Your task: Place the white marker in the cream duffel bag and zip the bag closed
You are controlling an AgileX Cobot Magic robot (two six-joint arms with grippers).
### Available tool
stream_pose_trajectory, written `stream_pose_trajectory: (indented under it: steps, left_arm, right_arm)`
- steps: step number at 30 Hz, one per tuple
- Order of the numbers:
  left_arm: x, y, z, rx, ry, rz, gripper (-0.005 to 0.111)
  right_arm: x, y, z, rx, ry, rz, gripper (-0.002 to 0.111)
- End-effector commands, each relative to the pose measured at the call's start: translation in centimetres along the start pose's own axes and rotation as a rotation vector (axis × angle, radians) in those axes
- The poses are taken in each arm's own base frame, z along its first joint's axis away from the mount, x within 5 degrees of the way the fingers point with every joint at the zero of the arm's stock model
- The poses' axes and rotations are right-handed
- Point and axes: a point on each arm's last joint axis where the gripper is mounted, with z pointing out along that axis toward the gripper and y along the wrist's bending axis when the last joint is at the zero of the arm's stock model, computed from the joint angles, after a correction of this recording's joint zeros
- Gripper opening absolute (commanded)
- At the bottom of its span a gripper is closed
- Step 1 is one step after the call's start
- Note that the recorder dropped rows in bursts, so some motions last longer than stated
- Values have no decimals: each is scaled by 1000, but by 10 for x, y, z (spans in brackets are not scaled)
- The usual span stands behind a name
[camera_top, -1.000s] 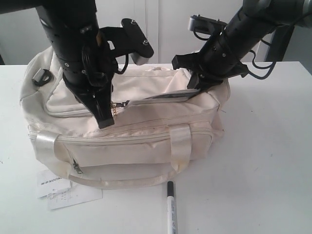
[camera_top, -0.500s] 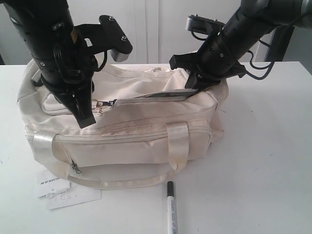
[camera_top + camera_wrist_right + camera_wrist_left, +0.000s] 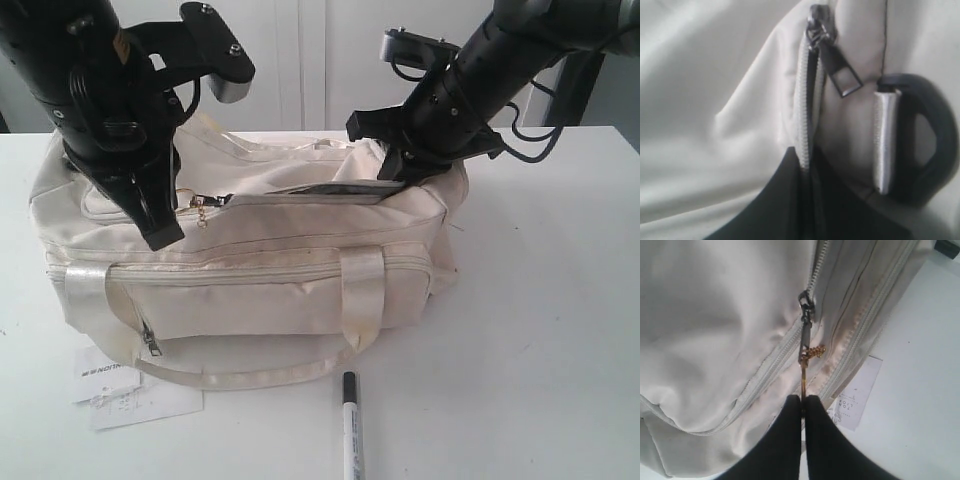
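The cream duffel bag (image 3: pixel 260 290) lies across the middle of the table, its top zip parted to show dark lining. My left gripper (image 3: pixel 165 238) (image 3: pixel 802 399) is shut on the gold zipper pull (image 3: pixel 804 372), which hangs from the dark slider (image 3: pixel 805 300) near the bag's left end. At the bag's right end, next to a black ring (image 3: pixel 930 145), my right gripper (image 3: pixel 400 175) (image 3: pixel 807 160) is shut on the zip edge. The white marker (image 3: pixel 349 425), black cap towards the bag, lies on the table in front of the bag, away from both grippers.
A flat white paper tag (image 3: pixel 125 395) (image 3: pixel 855 395) lies by the bag's front left corner. The bag's satin strap handle (image 3: pixel 365 300) hangs down the front. A second slider with a dark tab (image 3: pixel 842 75) sits at the right end. The white table (image 3: pixel 540 330) extends rightwards.
My left gripper has drawn the zipper pull leftwards, so the parted stretch of the top zip is longer. The bag has slid slightly left. The right gripper has kept its hold.
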Motion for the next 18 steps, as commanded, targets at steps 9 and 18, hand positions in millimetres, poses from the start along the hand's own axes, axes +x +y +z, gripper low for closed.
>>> stream_pose_trajectory:
  steps: [9, 18]
  left_arm:
    - [36, 28, -6, 28, 121, -131, 0]
    - [44, 38, -5, 51, 118, -181, 0]
  right_arm:
    - [-4, -21, -4, 146, -26, -93, 0]
    - [-4, -21, -4, 146, -28, -93, 0]
